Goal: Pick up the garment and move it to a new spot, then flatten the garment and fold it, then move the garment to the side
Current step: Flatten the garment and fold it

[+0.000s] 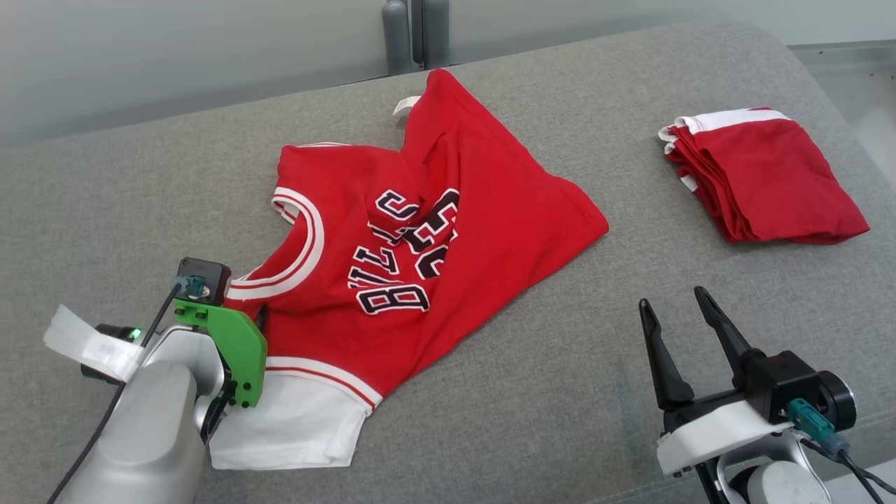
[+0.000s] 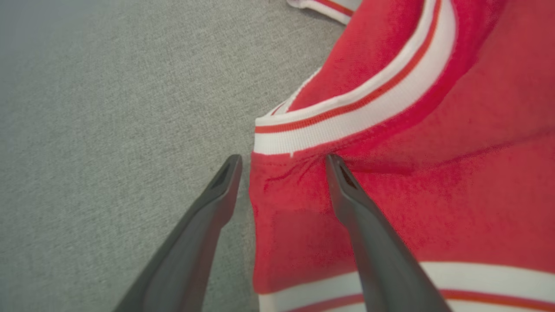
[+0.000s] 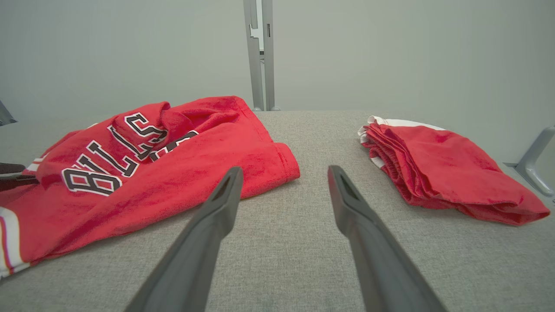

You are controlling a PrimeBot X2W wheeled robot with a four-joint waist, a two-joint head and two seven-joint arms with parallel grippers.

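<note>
Grey padded surface (image 1: 504, 406), pale wall behind, metal post (image 1: 413, 28) at 12 o'clock. 2 red garments: 1 crumpled jersey (image 1: 448, 266) mid-surface, lettering up, white part at 7 o'clock; 1 folded garment (image 1: 763, 175) at 2 o'clock, near surface's rounded far corner. 2 grippers. Left gripper (image 2: 282, 162) at 8 o'clock, jaws spread, straddling jersey's shoulder edge: 1 finger over red cloth, 1 over bare grey, nothing clamped. Right gripper (image 1: 672, 299) at 5 o'clock, jaws spread, empty, over bare surface. Open grey strip between 2 garments.
</note>
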